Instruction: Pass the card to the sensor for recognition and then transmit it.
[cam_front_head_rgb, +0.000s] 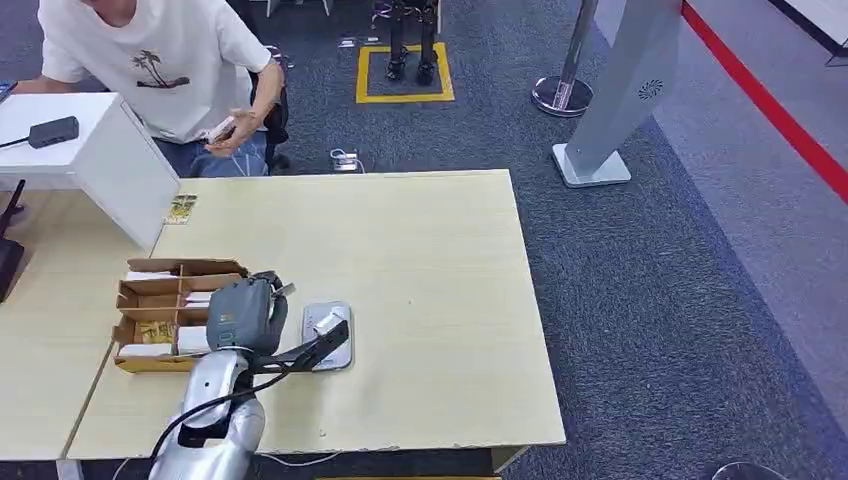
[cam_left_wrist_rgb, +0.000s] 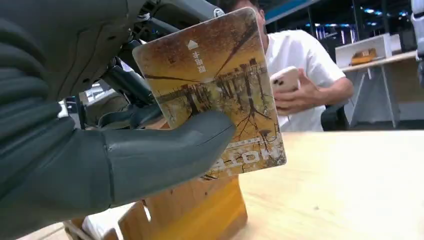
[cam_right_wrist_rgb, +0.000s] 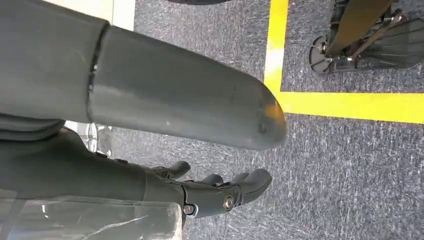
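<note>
My left hand (cam_front_head_rgb: 245, 315) hovers over the right end of a cardboard sorting box (cam_front_head_rgb: 160, 290) on the wooden table (cam_front_head_rgb: 430, 300). In the left wrist view its thumb (cam_left_wrist_rgb: 165, 155) presses a yellow-brown picture card (cam_left_wrist_rgb: 220, 85) against the fingers behind it, so the card stands upright above the box wall (cam_left_wrist_rgb: 195, 205). A flat silver sensor pad (cam_front_head_rgb: 335, 350) lies on the table just right of that hand. My right hand (cam_right_wrist_rgb: 165, 100) hangs over dark carpet with its fingers (cam_right_wrist_rgb: 225, 192) apart and nothing in them.
A person in a white shirt (cam_front_head_rgb: 150, 60) sits at the table's far side, holding a phone (cam_front_head_rgb: 222, 130). A white raised stand (cam_front_head_rgb: 100, 170) with a black device (cam_front_head_rgb: 53, 131) fills the far left. Card stacks lie in the box compartments. A grey post base (cam_front_head_rgb: 592, 165) stands on the floor.
</note>
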